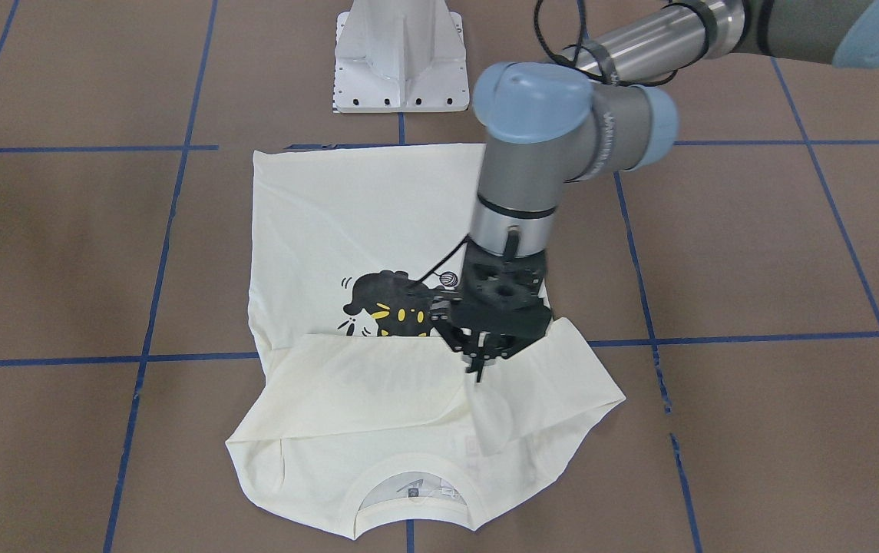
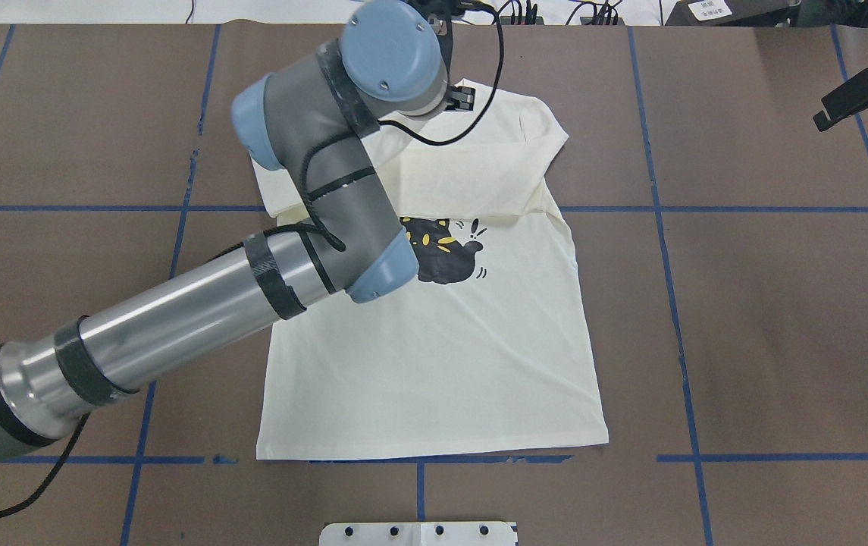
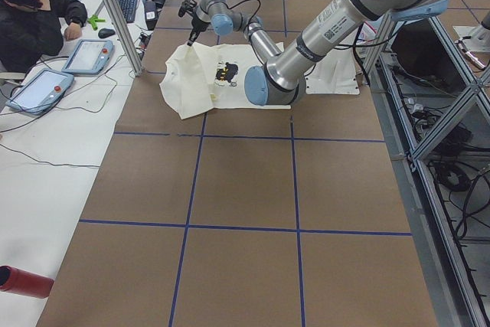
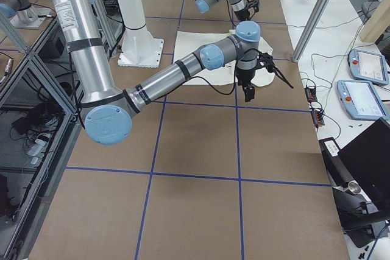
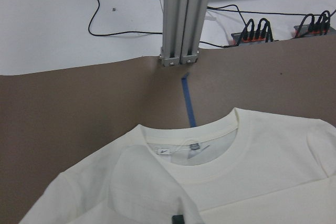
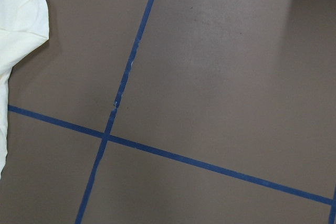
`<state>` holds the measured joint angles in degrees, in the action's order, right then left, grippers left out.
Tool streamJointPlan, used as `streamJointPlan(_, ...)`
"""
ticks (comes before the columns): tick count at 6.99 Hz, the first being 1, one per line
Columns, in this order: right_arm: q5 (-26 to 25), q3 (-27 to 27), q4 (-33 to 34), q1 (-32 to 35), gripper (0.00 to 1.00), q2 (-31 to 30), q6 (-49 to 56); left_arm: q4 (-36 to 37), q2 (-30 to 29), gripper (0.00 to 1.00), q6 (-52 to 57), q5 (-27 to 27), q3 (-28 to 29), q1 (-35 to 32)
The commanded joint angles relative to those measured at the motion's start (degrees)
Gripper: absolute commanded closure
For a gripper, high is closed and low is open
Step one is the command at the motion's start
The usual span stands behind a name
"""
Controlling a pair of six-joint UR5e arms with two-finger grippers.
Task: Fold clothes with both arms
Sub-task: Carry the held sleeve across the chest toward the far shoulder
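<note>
The cream shirt [image 1: 347, 215] lies flat on the brown table, hem toward the robot and collar [image 5: 210, 156] at the far side. One sleeve is folded across the chest, just under the black cat print [image 2: 445, 254]. My left gripper [image 1: 479, 367] slants down at the middle of the chest, its fingers together and pinching the end of the other sleeve, still being carried over. In the left wrist view only one black fingertip [image 5: 178, 219] shows against the cloth. My right gripper [image 2: 822, 121] hangs off to the side, away from the shirt [image 2: 441, 356]; I cannot tell how its jaws stand.
The white base block [image 1: 399, 57] stands just past the hem. An aluminium post [image 5: 181, 19], cables and power strips border the far table edge. A person sits at a side bench [image 3: 38, 13] with teach pendants [image 3: 92, 55]. Blue tape lines [image 6: 157, 150] grid the table.
</note>
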<state>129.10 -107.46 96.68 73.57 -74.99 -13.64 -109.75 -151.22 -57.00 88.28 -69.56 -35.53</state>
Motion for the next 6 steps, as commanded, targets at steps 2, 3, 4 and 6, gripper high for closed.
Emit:
streamJointPlan(2, -0.08, -0.03, 0.0, 0.26, 0.0, -0.16, -0.07, -8.27, -1.19, 1.0, 3.96, -7.84, 5.92, 8.0)
streamJointPlan(3, -0.08, -0.03, 0.0, 0.26, 0.0, -0.16, -0.07, -8.37, -1.36, 1.0, 4.08, -8.21, 6.45, 8.54)
streamJointPlan(4, -0.08, -0.03, 0.0, 0.26, 0.0, -0.07, -0.07, -8.64, -1.88, 1.0, 4.09, -8.21, 6.54, 9.33)
streamJointPlan(6, -0.08, 0.14, -0.09, 0.26, 0.0, -0.07, 0.11, -14.48, -1.63, 0.32, 3.39, -7.69, 6.45, 10.3)
